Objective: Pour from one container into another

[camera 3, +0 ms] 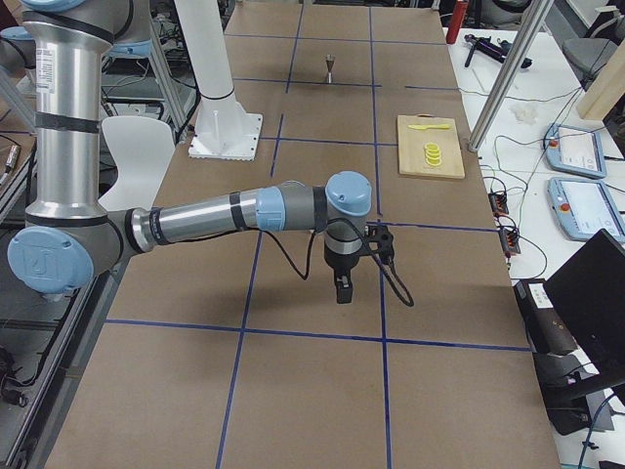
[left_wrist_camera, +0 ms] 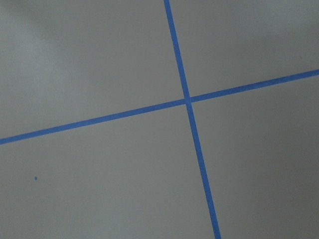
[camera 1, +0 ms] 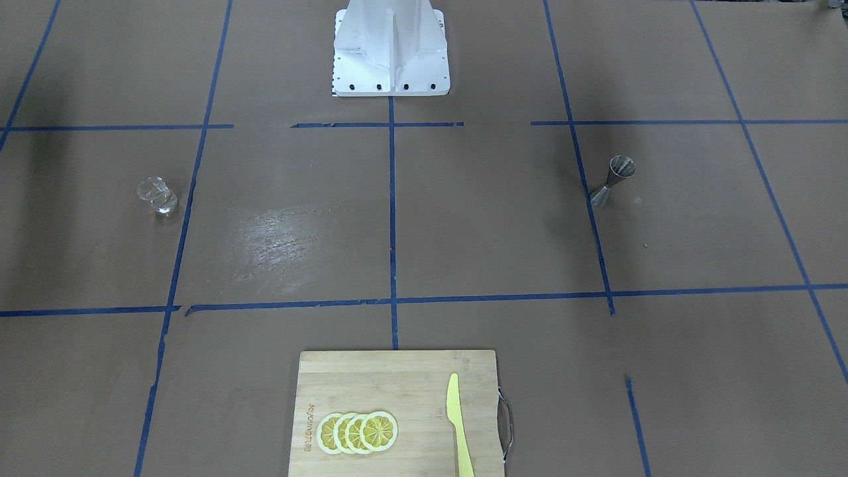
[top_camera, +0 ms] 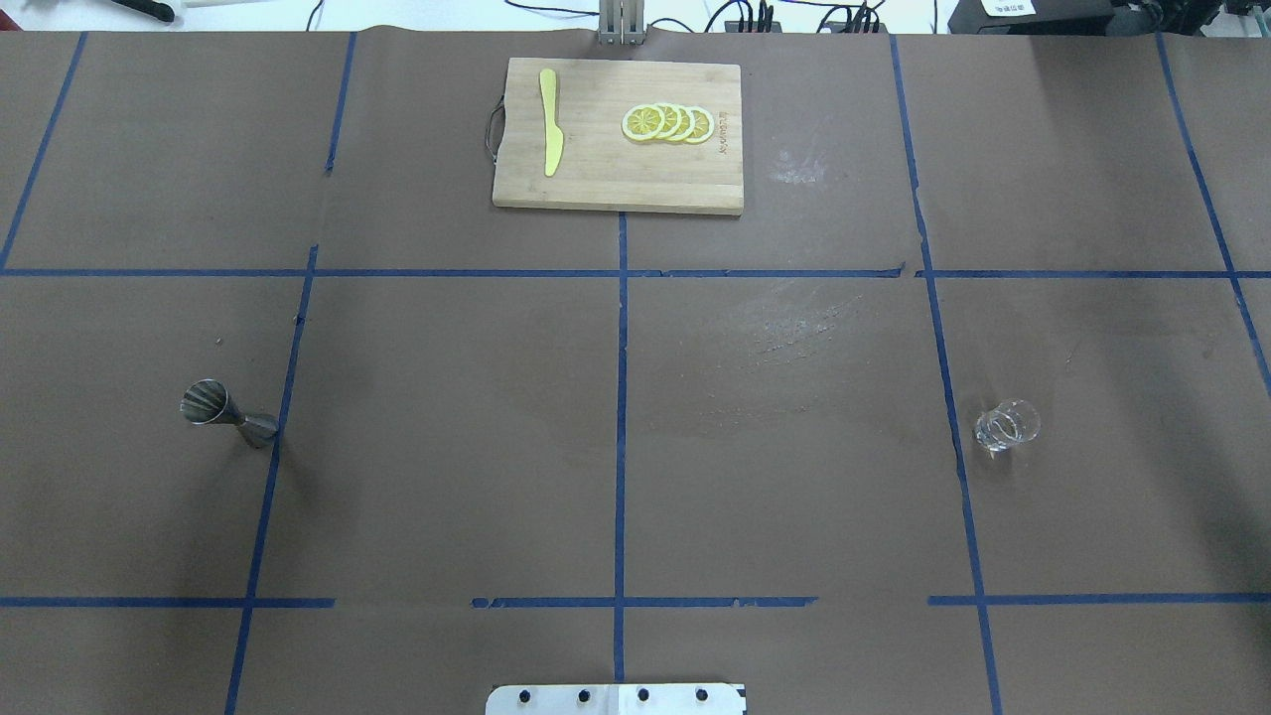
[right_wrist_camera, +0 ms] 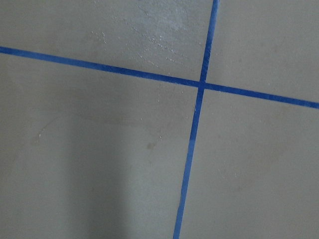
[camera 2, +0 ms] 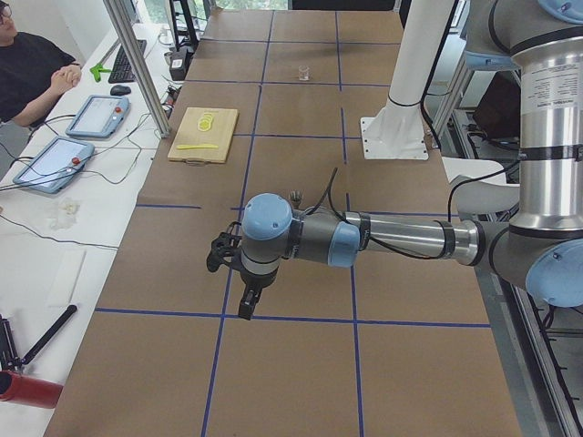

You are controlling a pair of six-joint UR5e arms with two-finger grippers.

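The clear glass cup (camera 1: 158, 195) (top_camera: 1006, 426) stands upright on the brown paper on the robot's right side; far off it shows as a small cup (camera 2: 303, 72). The steel jigger (camera 1: 613, 180) (top_camera: 228, 414) (camera 3: 330, 66) stands upright on the robot's left side. My left gripper (camera 2: 248, 300) hangs above the table near the jigger (camera 2: 295, 195), fingers pointing down; I cannot tell if it is open or shut. My right gripper (camera 3: 340, 288) hangs likewise, and I cannot tell its state either. Both wrist views show only paper and blue tape.
A wooden cutting board (top_camera: 596, 179) (camera 1: 371, 377) with lemon slices (top_camera: 667, 123) and a yellow knife (top_camera: 550, 134) lies at the table's far middle. The white robot base (camera 1: 391, 50) stands at the near edge. A person (camera 2: 32, 68) sits by tablets beside the table.
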